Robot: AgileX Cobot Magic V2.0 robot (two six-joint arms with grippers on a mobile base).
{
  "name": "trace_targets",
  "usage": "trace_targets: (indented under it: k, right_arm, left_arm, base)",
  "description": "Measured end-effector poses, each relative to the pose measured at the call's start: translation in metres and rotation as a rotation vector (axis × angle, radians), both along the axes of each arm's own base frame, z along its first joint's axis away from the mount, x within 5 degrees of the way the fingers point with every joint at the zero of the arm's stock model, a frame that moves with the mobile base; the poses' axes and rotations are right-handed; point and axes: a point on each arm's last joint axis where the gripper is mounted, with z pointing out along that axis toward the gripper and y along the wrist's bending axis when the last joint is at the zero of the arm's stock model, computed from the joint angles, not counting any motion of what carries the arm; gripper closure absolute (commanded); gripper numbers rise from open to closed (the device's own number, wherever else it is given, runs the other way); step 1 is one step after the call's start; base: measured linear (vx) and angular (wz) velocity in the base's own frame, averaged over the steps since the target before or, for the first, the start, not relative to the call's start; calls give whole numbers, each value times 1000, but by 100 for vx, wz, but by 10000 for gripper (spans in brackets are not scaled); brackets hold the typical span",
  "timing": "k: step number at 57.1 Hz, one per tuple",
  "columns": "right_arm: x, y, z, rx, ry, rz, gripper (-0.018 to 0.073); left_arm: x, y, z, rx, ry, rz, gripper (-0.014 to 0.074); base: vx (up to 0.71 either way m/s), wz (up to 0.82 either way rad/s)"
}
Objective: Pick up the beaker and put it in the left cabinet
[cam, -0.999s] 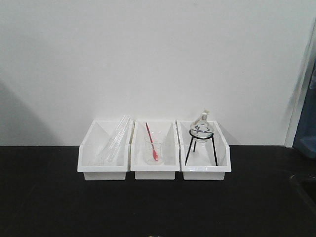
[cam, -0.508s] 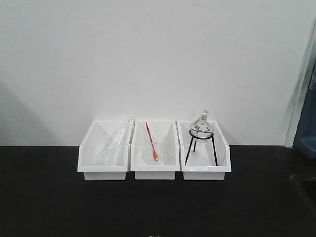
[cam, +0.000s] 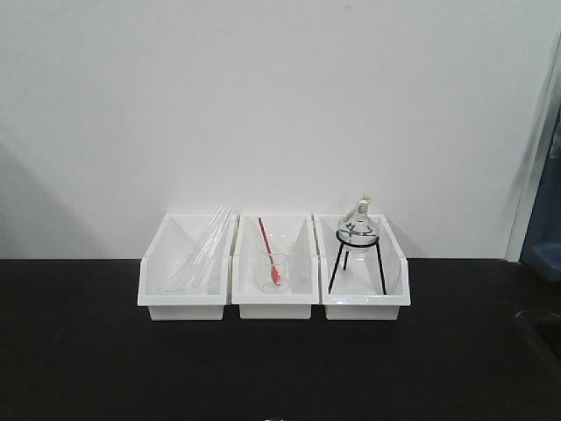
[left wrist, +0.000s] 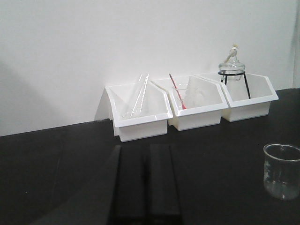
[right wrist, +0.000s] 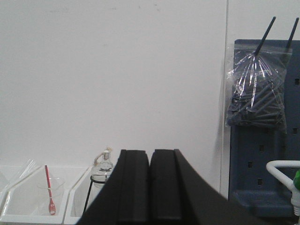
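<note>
The beaker, small clear glass with faint marks, stands upright on the black bench at the right edge of the left wrist view, apart from any gripper; a sliver of its rim shows at the bottom edge of the front view. My left gripper is shut and empty, well above the bench, left of the beaker. My right gripper is shut and empty, raised and facing the wall. The left cabinet is out of view.
Three white bins stand against the wall: the left holds glass tubes, the middle a clear beaker with a red rod, the right a round flask on a black tripod. A blue pegboard with a bagged bundle is at right.
</note>
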Motion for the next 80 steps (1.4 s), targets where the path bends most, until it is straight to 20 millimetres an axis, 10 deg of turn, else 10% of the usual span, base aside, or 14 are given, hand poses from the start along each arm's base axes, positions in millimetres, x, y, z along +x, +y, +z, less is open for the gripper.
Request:
trace_targets:
  k: [23,44,64,80]
  right_arm:
    - [89,1,13,-1,198,2,560]
    - [92,1,12,-1,202,2,369]
    - [92,1,12,0,203,2,-169]
    - [92,1,12,53,200,9,-141]
  left_arm:
    - [0,0,0,0,0,0,595]
    - [0,0,0,0,0,0,595]
    - [0,0,0,0,0,0,595]
    - [0,0,0,0,0,0,595]
  base:
    - [0,0]
    - [0,0]
    - [0,0]
    - [0,0]
